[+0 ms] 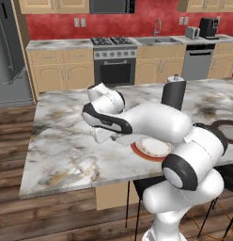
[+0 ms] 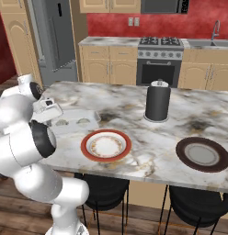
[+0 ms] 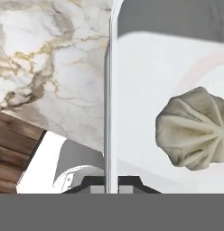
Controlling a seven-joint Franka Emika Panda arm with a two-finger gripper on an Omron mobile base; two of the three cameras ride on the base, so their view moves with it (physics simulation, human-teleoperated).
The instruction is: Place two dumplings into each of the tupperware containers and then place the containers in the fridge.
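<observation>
Gripper (image 3: 111,187) is raised well above the near-left part of the marble island counter (image 1: 62,150), its jaws drawn together on the thin upright rim of the translucent white rectangular container (image 2: 74,120). In the hand view that rim (image 3: 108,113) runs as a pale vertical edge rising straight from between the fingertips, so the hold is on the wall, not on any food.

Contents: one pleated beige dumpling (image 3: 193,128) rests on the container floor just inside the held wall. In the right base view two small tan lumps (image 2: 82,121) show inside the same container, apparently dumplings; detail is too small to confirm.

Surroundings: a red-rimmed plate (image 2: 105,146) lies on the counter below the lifted container; a dark brown plate (image 2: 202,155) and a black cylindrical canister (image 2: 157,103) stand well apart. The grey fridge (image 2: 54,34) stands beyond the far-left end of the counter.

Handling assessment: the container appears light, thin-walled and somewhat flexible. A one-sided pinch on the rim is likely to let the far end sag or tilt while lifted. The dumplings look soft and loose, and could roll if the box tips. A level, slow carry is advised, with the grip kept deep on the wall.
</observation>
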